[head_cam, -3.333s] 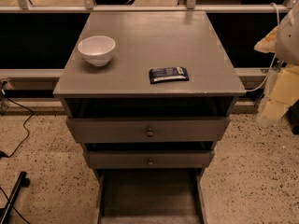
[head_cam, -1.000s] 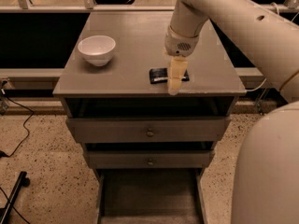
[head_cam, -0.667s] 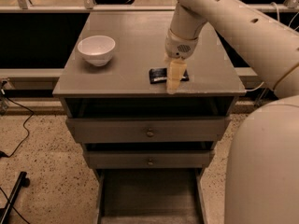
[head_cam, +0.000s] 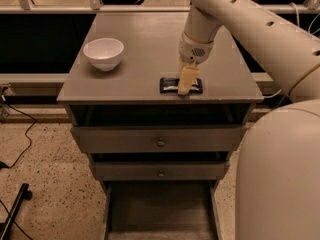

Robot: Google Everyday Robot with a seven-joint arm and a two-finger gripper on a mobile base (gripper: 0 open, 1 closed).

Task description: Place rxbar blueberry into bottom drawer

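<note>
The rxbar blueberry (head_cam: 168,85), a dark navy flat bar, lies on the grey cabinet top (head_cam: 140,44) near its front edge, right of centre. My gripper (head_cam: 187,80) points straight down onto the bar's middle and hides part of it. The bar still rests on the top. The bottom drawer (head_cam: 160,211) is pulled out at the foot of the cabinet, and its flat grey floor shows bare.
A white bowl (head_cam: 103,53) stands on the top's left side. The two upper drawers (head_cam: 160,140) with small round knobs stick out slightly. My arm and body (head_cam: 280,149) fill the right side. Cables (head_cam: 17,154) lie on the speckled floor at left.
Since 3.3 s ago my arm has swung in from the right and come down over the bar. In the last second it has hardly moved. The bar has shifted slightly toward the front edge.
</note>
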